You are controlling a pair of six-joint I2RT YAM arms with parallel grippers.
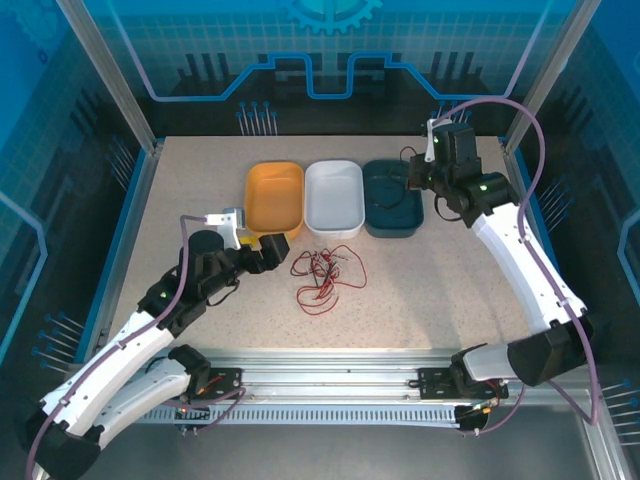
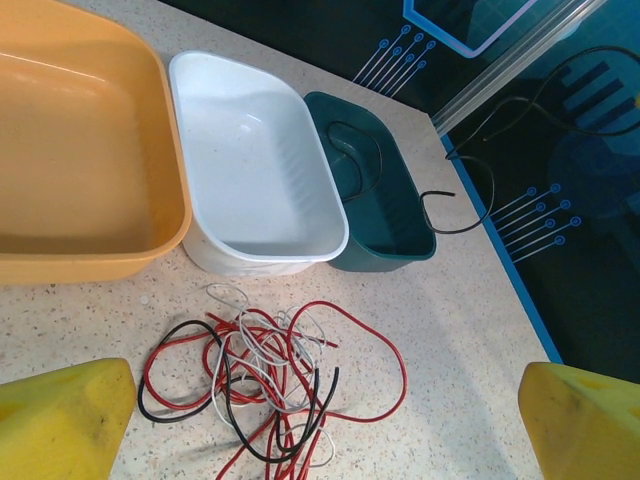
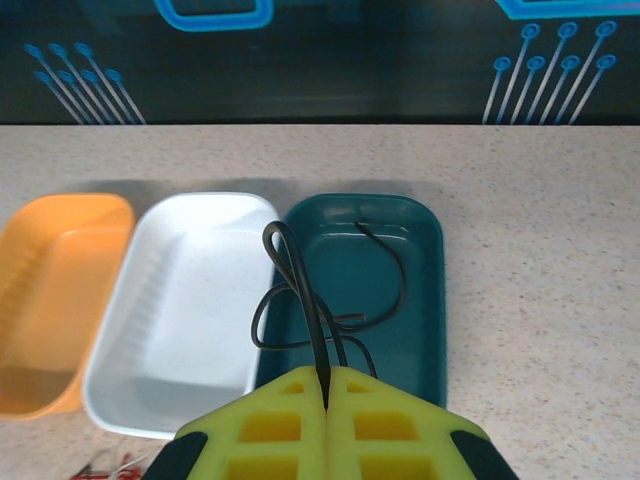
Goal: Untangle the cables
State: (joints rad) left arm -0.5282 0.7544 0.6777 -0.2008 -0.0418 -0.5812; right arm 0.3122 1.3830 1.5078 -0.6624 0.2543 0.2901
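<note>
Right pincer clamps black cable — strand runs straight ahead, looping over teal tray | left pincer agape

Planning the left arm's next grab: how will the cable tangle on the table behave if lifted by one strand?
Probably floppy: the tangle lies in loose flat loops. Likely lifts as a clump, since red, black and white strands cross repeatedly.

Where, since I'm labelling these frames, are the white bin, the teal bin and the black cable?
white bin [image 3: 190,300]: right wrist view, on its bare floor.
teal bin [image 3: 408,350]: right wrist view, on its bare floor.
black cable [image 3: 300,300]: right wrist view, on the straight stretch below its loop.
</note>
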